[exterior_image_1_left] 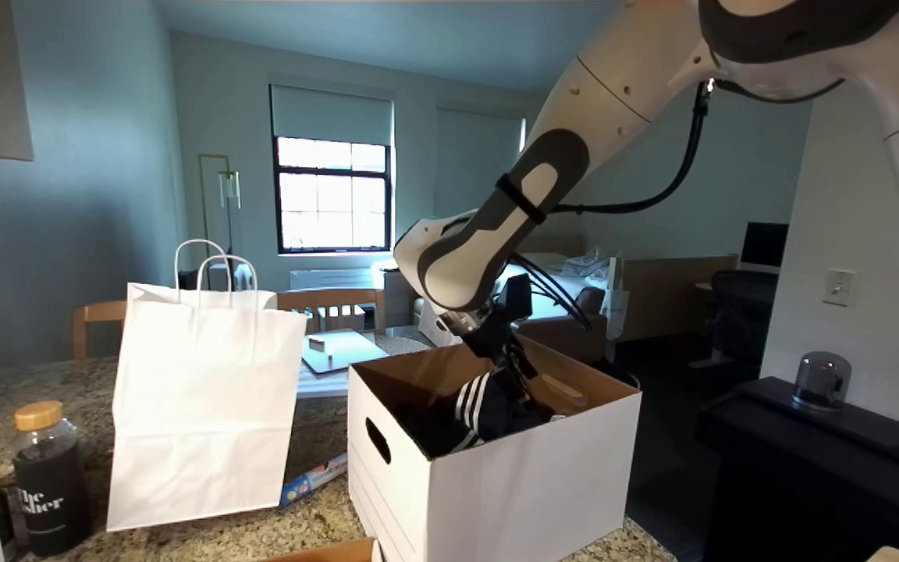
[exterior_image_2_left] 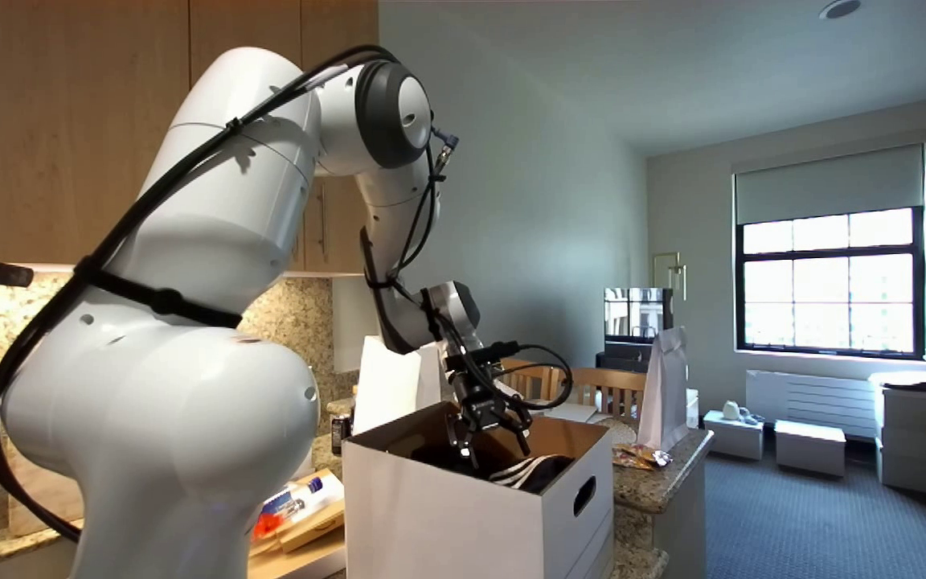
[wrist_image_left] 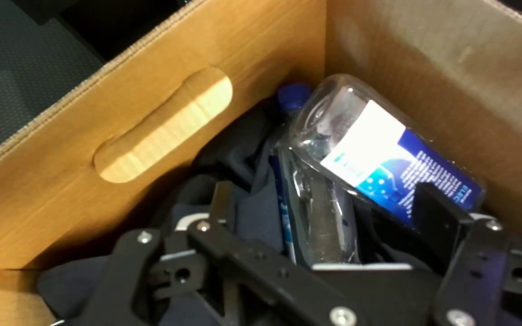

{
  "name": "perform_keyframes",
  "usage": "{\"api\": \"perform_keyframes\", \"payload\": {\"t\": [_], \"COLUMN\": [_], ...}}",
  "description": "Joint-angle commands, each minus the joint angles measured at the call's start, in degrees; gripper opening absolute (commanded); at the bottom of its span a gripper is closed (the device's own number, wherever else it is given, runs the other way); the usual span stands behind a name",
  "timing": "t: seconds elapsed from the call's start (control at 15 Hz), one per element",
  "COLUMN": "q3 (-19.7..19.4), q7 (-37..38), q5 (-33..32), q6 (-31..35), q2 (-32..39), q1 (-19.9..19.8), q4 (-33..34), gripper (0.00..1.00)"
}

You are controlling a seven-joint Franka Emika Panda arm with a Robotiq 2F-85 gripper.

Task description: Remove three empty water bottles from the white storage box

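The white storage box (exterior_image_1_left: pixel 527 492) stands on the counter and also shows in an exterior view (exterior_image_2_left: pixel 447 523); its brown inside wall (wrist_image_left: pixel 261 40) fills the wrist view. Two clear water bottles lie in it. One bottle (wrist_image_left: pixel 374 145) with a white and blue label lies slanted against the wall, partly over a blue-capped bottle (wrist_image_left: pixel 320 217). My gripper (wrist_image_left: pixel 329 199) is open and reaches down into the box, as an exterior view also shows (exterior_image_2_left: pixel 495 450). Its fingers appear on either side of the blue-capped bottle; whether they touch anything is unclear. That bottle's lower end is hidden.
Dark cloth with white stripes (exterior_image_1_left: pixel 477 402) lies in the box. A white paper bag (exterior_image_1_left: pixel 204 406) and a dark jar (exterior_image_1_left: pixel 50 484) stand beside it. A blue-capped clear bottle (exterior_image_2_left: pixel 296 505) lies among items in a low cardboard tray (exterior_image_2_left: pixel 310 563).
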Motion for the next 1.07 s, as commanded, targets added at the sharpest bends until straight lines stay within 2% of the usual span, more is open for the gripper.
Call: {"api": "perform_keyframes", "payload": {"t": [0.0, 0.6, 1.0], "q3": [1.18, 1.38, -0.62], "q7": [-1.13, -0.27, 7.27], "q5": [4.09, 6.61, 6.15], "q6": [1.48, 3.65, 2.53], "q2": [-2.18, -3.17, -2.56], "q1": [-0.76, -0.81, -0.61], "q4": [-1.56, -3.47, -2.6], "gripper": [1.0, 1.0, 1.0]}}
